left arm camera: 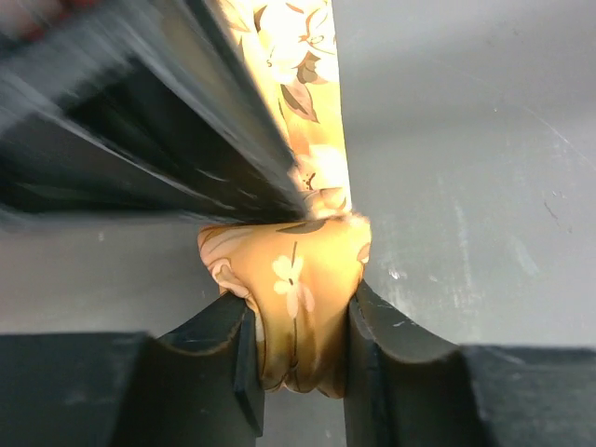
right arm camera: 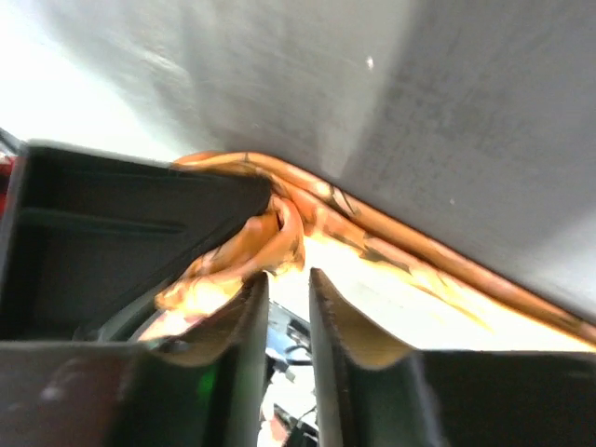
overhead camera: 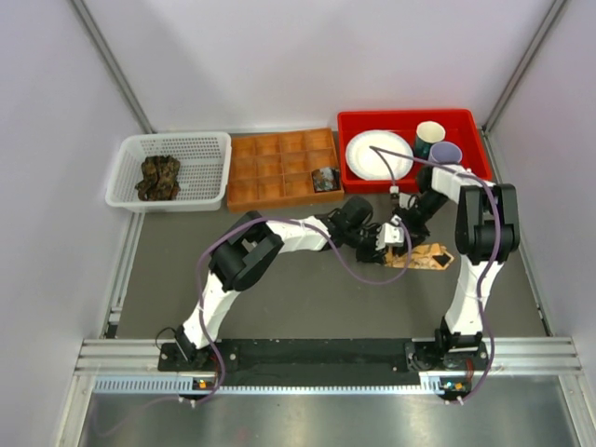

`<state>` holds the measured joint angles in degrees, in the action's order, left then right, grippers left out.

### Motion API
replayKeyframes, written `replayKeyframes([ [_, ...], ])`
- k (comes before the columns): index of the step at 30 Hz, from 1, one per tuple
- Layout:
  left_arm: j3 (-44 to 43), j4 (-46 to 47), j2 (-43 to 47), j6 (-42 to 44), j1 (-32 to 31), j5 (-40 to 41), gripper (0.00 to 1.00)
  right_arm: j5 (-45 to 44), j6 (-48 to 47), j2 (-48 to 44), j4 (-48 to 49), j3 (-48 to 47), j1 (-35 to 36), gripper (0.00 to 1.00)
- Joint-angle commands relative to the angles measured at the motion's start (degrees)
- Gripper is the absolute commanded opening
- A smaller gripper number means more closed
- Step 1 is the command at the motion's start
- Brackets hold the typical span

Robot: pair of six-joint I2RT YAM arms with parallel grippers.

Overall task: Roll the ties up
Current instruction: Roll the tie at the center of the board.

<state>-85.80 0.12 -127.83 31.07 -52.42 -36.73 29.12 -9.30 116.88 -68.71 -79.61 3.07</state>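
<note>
While I watch from above: both arms reach to the middle-right of the bench (overhead camera: 279, 279). The left fingers (overhead camera: 374, 244) and right fingers (overhead camera: 396, 233) are close together at one end of the tan tie (overhead camera: 426, 257), which lies near the bin.
Far edge, same view: I see dark ties (overhead camera: 158, 177) heaped in the basket (overhead camera: 209, 149). The tray (overhead camera: 270, 168) is beside it, with a dark bundle (overhead camera: 324, 179) in its near-right compartment. The bin (overhead camera: 466, 126) holds a plate (overhead camera: 377, 154) and two cups (overhead camera: 430, 138).
Left wrist: my left fingers (left arm camera: 219, 345) are clenched on a bunched fold of the tan tie (left arm camera: 303, 279). The rest of the strip runs away up the bench (left arm camera: 466, 186). The right fingers (left arm camera: 168, 140), blurred, lie against it.
Right wrist: my right fingers (right arm camera: 242, 335) stand parted by a narrow gap with nothing in it. The tan tie (right arm camera: 251, 251) bunches just beyond the tips, beside the left fingers (right arm camera: 121, 242).
</note>
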Motion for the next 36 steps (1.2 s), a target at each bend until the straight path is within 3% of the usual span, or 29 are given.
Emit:
replayKeyframes([
  [1,8.2,-9.9,-0.8,-5.9,0.9,3.2,0.02,6.7,-4.1,-3.4,-3.4,-6.9,-4.3,0.28],
  [3,10.1,-8.8,-0.8,-6.8,0.9,3.6,0.0,6.2,-4.9,-3.6,-5.0,-8.9,-6.4,0.28],
  [8,12.6,-7.2,-1.0,-7.6,0.9,4.4,0.0,-4.8,-5.8,-3.8,-2.2,-9.8,-10.5,0.28],
  [17,13.0,-6.7,-1.0,-7.8,0.9,4.5,0.0,-15.9,-6.3,-2.2,4.0,-9.2,-12.3,0.35],
  [21,13.1,-6.6,-1.1,-7.5,0.9,4.4,0.0,-18.7,-6.4,-1.5,5.2,-8.1,-12.3,0.46],
  [23,13.1,-6.6,-1.1,-7.6,0.9,4.4,0.0,-19.9,-6.2,-1.0,5.2,-7.5,-12.3,0.47],
  [36,13.3,-6.4,-0.8,-7.1,1.1,4.2,0.0,-14.3,-6.9,0.1,3.8,-4.8,-12.3,0.31],
])
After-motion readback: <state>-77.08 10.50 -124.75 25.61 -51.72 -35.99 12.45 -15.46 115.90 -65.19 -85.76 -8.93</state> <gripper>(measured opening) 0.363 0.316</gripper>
